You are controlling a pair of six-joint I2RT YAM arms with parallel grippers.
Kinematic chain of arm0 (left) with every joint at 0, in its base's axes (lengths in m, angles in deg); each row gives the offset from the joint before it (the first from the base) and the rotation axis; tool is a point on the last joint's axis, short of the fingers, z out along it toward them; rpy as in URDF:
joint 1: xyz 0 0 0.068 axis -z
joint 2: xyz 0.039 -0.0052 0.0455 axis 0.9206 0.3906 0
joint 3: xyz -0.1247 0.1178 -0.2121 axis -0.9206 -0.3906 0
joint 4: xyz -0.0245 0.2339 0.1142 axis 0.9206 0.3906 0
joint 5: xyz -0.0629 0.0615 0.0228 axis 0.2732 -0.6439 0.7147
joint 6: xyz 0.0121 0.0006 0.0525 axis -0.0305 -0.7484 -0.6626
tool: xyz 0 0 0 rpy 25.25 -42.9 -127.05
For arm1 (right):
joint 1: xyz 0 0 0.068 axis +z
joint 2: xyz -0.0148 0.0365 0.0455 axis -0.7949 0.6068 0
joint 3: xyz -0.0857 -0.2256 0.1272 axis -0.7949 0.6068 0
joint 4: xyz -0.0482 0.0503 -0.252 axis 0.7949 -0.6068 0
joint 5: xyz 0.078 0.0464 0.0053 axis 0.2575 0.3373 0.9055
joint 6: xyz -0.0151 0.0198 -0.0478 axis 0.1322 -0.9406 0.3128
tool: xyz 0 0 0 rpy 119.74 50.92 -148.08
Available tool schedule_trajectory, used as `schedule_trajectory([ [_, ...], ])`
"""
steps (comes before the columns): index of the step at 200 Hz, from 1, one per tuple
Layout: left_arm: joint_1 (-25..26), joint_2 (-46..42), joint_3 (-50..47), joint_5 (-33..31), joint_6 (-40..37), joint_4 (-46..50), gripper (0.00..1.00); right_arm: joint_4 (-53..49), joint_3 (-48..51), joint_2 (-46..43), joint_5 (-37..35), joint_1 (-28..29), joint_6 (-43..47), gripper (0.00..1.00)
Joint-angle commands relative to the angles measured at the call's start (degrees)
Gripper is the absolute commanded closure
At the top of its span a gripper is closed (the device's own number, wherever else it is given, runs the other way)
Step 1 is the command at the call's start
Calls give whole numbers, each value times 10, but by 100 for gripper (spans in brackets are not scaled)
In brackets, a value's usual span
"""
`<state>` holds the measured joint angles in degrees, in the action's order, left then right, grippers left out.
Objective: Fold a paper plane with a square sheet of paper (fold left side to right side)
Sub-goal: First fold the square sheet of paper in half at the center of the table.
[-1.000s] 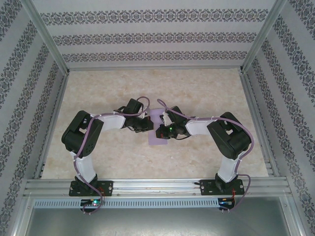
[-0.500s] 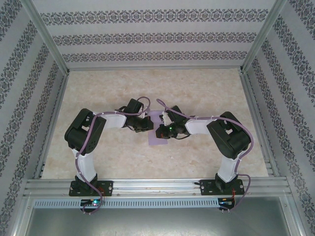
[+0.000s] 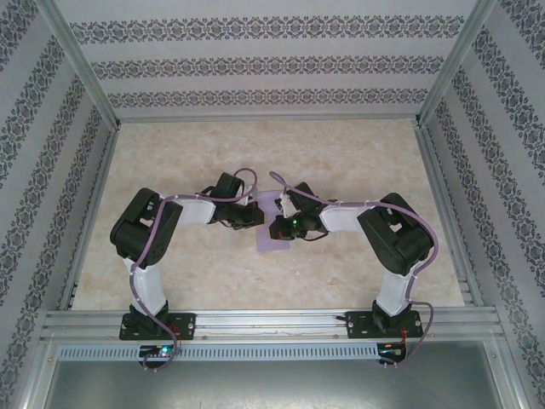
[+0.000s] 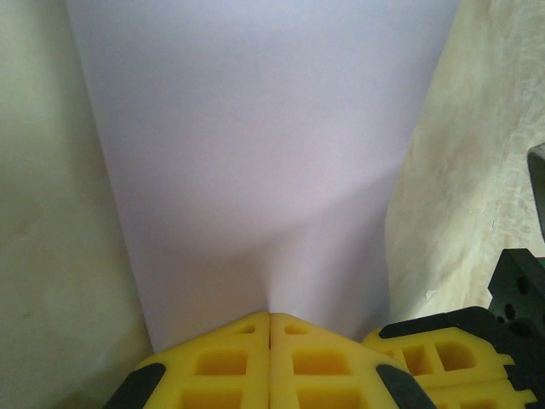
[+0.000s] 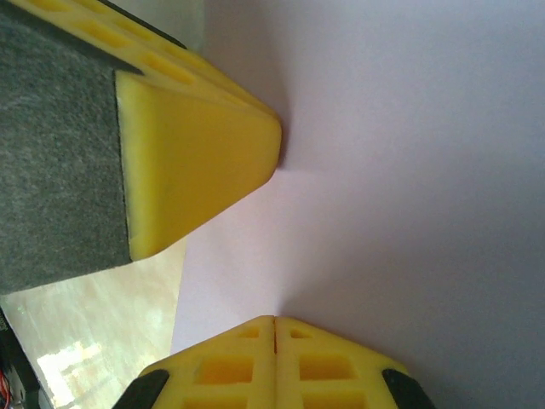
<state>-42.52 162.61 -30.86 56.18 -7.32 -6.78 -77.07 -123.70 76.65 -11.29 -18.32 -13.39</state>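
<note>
I am working over a pale, marbled beige surface (image 3: 341,162), and walls (image 3: 255,64) papered in dark ornamental bands are closing it in on three sides. An aluminium rail (image 3: 272,322) is running along the near edge, where both my bases are sitting.

My left arm (image 3: 145,247) and right arm (image 3: 396,243) are both bending out at the elbow and reaching inward, so my wrists are meeting near the middle of the surface. The square sheet of paper (image 3: 271,243) is lying folded in half there between them, lilac and unmarked.

My left gripper (image 4: 271,328) is closed, its yellow tips pressed together and touching the sheet's left edge. My right gripper (image 5: 274,328) is closed too, its tips resting on the paper just beside the left one. I am not able to tell whether either pair of tips is pinching the sheet or only pressing on it.
</note>
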Motion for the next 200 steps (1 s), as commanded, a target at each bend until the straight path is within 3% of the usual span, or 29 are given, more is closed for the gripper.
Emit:
schedule_trajectory([
  [1, -37, 28, -7, -80, -13, -18, 94, -94, 25, 38, -89, -10, 20, 100],
  [98, -86, 66, 40, -76, -23, -24, 94, -92, 30, 35, -84, -12, 20, 100],
  [200, -95, 91, 113, -74, -32, 0, 94, -89, 33, 33, -82, -13, 18, 100],
])
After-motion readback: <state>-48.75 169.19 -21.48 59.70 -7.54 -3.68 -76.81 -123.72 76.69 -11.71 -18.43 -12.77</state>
